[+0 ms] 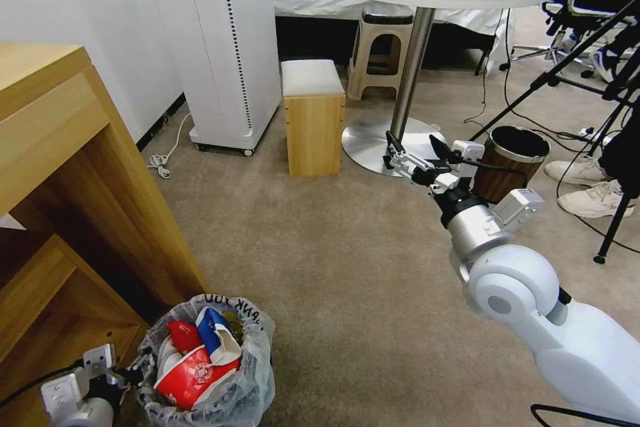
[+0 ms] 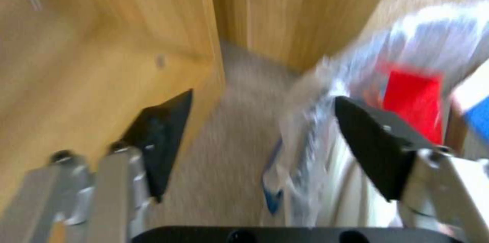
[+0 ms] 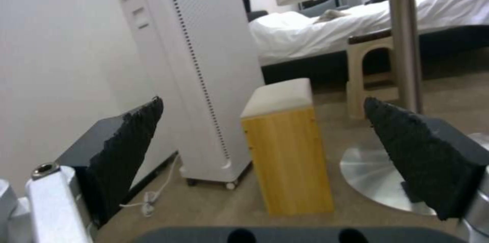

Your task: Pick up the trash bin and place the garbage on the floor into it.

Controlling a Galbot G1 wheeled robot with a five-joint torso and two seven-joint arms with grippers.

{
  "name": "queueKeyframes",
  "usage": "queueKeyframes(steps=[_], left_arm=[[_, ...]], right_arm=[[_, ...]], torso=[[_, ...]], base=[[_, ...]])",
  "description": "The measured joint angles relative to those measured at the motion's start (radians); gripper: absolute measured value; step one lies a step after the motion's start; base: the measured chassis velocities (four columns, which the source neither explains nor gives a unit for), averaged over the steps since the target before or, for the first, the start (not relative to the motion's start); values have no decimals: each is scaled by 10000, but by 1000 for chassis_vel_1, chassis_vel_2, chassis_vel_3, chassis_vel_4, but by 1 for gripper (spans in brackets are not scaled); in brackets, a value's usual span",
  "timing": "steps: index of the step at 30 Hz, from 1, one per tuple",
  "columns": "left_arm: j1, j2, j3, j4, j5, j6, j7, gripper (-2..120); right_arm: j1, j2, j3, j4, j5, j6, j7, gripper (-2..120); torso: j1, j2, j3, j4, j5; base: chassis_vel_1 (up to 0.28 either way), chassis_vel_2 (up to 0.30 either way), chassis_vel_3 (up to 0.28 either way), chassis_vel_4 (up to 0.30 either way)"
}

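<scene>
Crinkly bagged trash bin (image 1: 207, 363) (litter-filled)

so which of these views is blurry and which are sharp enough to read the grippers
Left wrist view: smeared, yet the left gripper reads open beside the trash bin, its red contents a streak. Right wrist view: crisp on the open right gripper, slightly soft on the bed behind. Head view: sharp, evenly lit, with straight edges bowing near the borders and the garbage clear inside the bin.

My right arm reaches forward, its gripper (image 1: 417, 147) spread wide and empty. My left gripper (image 2: 259, 136) sits low, fingers parted too.
</scene>
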Motion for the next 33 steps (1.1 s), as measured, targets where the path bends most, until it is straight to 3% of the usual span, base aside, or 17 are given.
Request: queueKeyframes(steps=[7,17,28,33], left_arm=[[115,-326,-107,-564,986,-743,573,99],[354,-507,-108,-1321,1493,-1297,767,100],[772,-400,-89,-2051,1859,-1576,767,100],[1055,-345,8,-2310,1883,-1516,643,100]], right_arm=[[-578,-46,717,-325,-852,122,11,100],[-1349,100,1631,-471,-1800,575,134,100],[-3219,480,4142,-522,-2525,271,400,100],[-4439,952,5039,-125,-2134,934,-576,100]], torso=[[0,0,-1,-2,3],[0,0,-2,-1,2],[0,0,-2,-3,4],[0,0,-2,-3,1]], base=[[0,0,0,0],[0,0,0,0],[0,0,0,0],[0,0,0,0]])
